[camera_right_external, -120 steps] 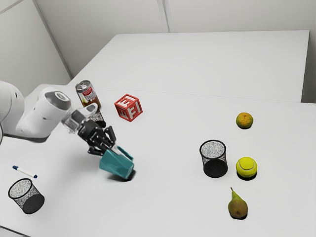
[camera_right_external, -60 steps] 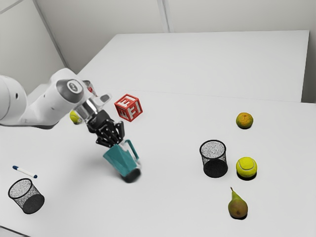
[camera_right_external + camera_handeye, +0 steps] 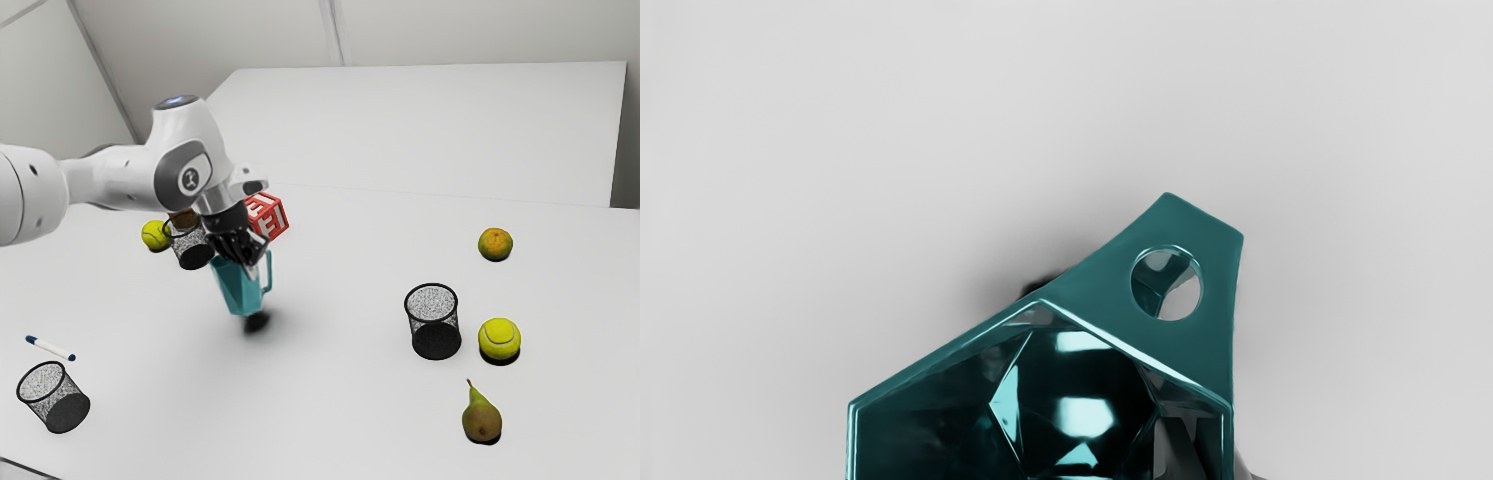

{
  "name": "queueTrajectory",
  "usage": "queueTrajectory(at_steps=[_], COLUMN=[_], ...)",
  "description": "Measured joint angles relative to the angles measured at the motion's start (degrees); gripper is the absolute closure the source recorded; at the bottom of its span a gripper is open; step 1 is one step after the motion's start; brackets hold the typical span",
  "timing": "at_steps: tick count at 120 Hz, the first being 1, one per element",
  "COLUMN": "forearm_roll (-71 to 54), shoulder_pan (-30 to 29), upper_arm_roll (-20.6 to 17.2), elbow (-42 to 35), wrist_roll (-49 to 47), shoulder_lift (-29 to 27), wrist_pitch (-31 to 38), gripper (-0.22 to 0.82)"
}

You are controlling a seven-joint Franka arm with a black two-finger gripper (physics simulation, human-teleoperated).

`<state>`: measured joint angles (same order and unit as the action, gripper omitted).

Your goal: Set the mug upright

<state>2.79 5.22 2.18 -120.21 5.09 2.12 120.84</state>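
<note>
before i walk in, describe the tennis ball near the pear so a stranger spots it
On the white table, find the mesh cup farthest to the exterior view's right. Beside it, between the orange and the pear, sits the seamed ball, brighter yellow-green than either fruit.

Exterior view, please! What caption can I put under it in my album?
The pincer holds a teal mug almost upright over the table.

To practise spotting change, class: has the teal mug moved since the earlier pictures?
Yes: in the exterior view the mug now appears closer to the red letter block, and it leans less.
</note>
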Motion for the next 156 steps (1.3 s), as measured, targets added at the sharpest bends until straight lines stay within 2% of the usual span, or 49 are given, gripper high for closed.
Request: queueTrajectory(at_steps=[31, 64, 146, 156], forearm_roll=[-5.24, -5.92, -5.1, -4.93], shoulder_pan=[-2.46, -1.53, -1.15, -1.32], upper_arm_roll=[-0.77, -0.9, -1.24, -1.89], elbow=[-0.69, -2.25, -3.12, -3.12], wrist_roll=[-0.79, -1.58, -3.62, -3.59], shoulder_lift=[0.35, 0.54, 5.0, 4.97], wrist_pitch=[5.78, 10.04, 15.11, 15.02], gripper=[0.78, 0.78, 0.78, 0.61])
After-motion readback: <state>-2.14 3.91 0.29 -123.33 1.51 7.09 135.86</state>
